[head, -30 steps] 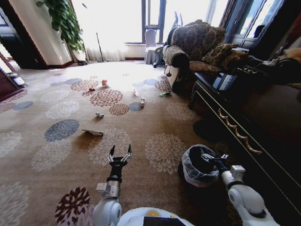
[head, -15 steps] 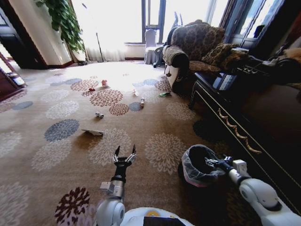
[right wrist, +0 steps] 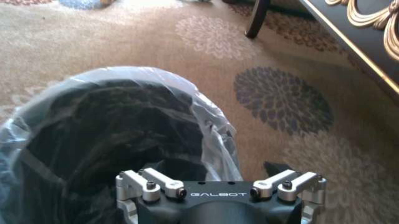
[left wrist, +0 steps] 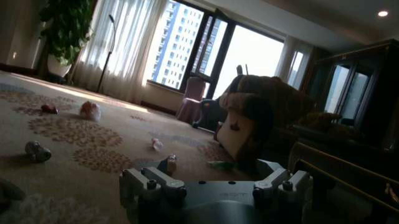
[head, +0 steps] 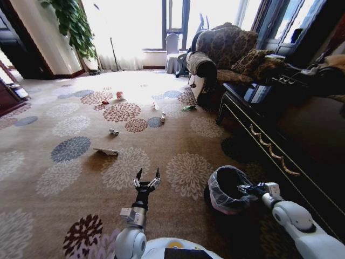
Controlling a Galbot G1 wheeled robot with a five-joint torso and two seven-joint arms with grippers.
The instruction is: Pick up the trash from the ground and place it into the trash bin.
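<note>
- Trash bin (head: pixel 229 189), black with a crinkled bag liner, sits on the patterned carpet (head: pixel 64 178) at our front right, near the dark cabinet (head: pixel 269 145).
- Right gripper (head: pixel 243 189) hangs at the bin's rim, over the bag's near edge. In the right wrist view the bag mouth (right wrist: pixel 118 135) lies right under the fingers; the bin looks empty as far as we can see into it. These fingers are spread apart.
- Left gripper (head: pixel 146 179) is raised in front of us, fingers spread, holding nothing.
- Trash lies scattered ahead, all well apart from the bin: a flat white card (head: pixel 106 151) nearest, a small can (head: pixel 114 131) beyond it, a clear bottle (head: pixel 163 116) and a green packet (head: pixel 188 108) toward the armchair (head: pixel 221 54), and a white-and-red wrapper (head: pixel 119 95) farthest out.
- Left wrist view looks low across the floor: the wrapper (left wrist: pixel 90 110) and the can (left wrist: pixel 37 150) show ahead.
- Our read: the right arm attends to the bin while the pickup step is not begun; no piece is in hand.
- Next move, we judge, calls for closing the right gripper on the bin's rim.
</note>
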